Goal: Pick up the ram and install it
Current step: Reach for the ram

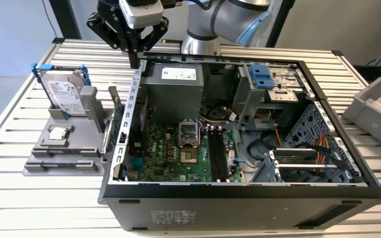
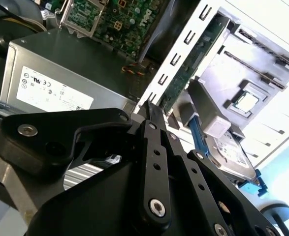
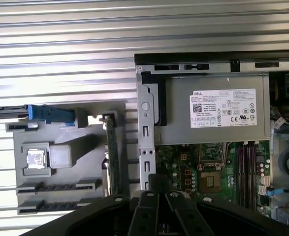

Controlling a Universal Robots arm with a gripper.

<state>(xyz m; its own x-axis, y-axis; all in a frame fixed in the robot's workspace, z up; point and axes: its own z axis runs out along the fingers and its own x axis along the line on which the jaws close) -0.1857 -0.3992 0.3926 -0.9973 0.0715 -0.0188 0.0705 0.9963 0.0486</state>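
The ram [image 1: 114, 106] is a thin greenish-tan stick standing on its long edge in the grey holder [image 1: 58, 161], right beside the open computer case's side wall. It appears edge-on in the first wrist view [image 3: 111, 152] and as a green strip in the second wrist view [image 2: 183, 83]. My black gripper [image 1: 134, 62] hangs above the case's back corner, behind the ram and apart from it. Its fingers are shut together with nothing between them, as both wrist views show [image 2: 148, 110] [image 3: 158, 181].
A silver hard drive [image 1: 65, 94] and a small square processor chip [image 1: 58, 133] sit in the same holder. Inside the case are the power supply [image 1: 174, 89], the motherboard [image 1: 170, 153] and dark memory slots [image 1: 218, 154]. A grey bin [image 1: 379, 106] stands at the exterior view's right.
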